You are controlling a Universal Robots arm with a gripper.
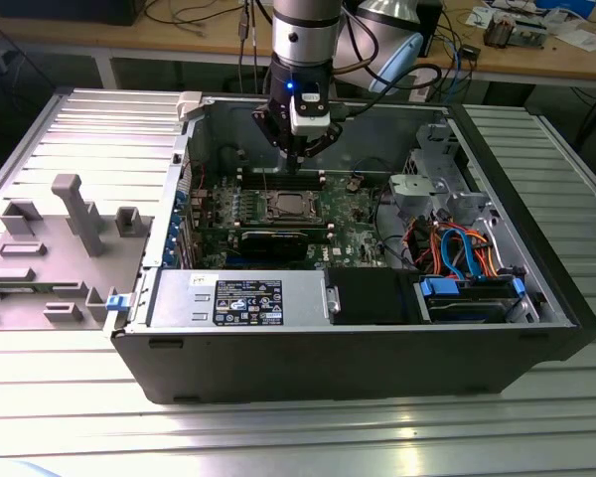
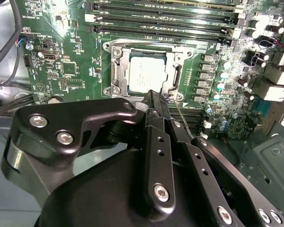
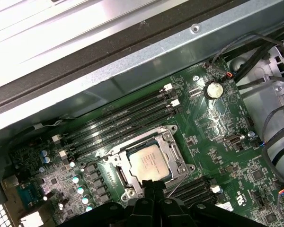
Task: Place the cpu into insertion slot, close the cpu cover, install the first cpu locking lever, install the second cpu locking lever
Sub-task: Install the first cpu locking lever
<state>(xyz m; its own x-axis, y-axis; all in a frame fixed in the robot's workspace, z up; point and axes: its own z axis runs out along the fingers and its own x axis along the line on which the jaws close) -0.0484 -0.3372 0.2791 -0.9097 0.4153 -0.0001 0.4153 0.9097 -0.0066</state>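
The cpu (image 2: 146, 75) lies flat in the insertion slot (image 2: 176, 78) in the middle of the green motherboard, its silver-grey top facing up. Around its edges lies the cpu cover (image 2: 114, 64), a silvery frame, lowered. A thin wire locking lever (image 2: 183, 117) stands up at the socket's edge, right beside my fingertips. My gripper (image 2: 154, 94) hovers just above that edge of the socket with its black fingers together and nothing visibly between them. In the first wrist view the cpu (image 3: 150, 163), the lever (image 3: 178, 181) and the gripper (image 3: 151, 189) appear again. The exterior view has the gripper (image 1: 294, 164) above the socket (image 1: 283, 206).
Long black memory slots (image 3: 123, 118) run beside the socket. The open computer case (image 1: 358, 358) walls in the board, with a drive cage and coloured cables (image 1: 457, 248) on the exterior view's right. A grey fixture (image 1: 74, 214) stands on the table at the left.
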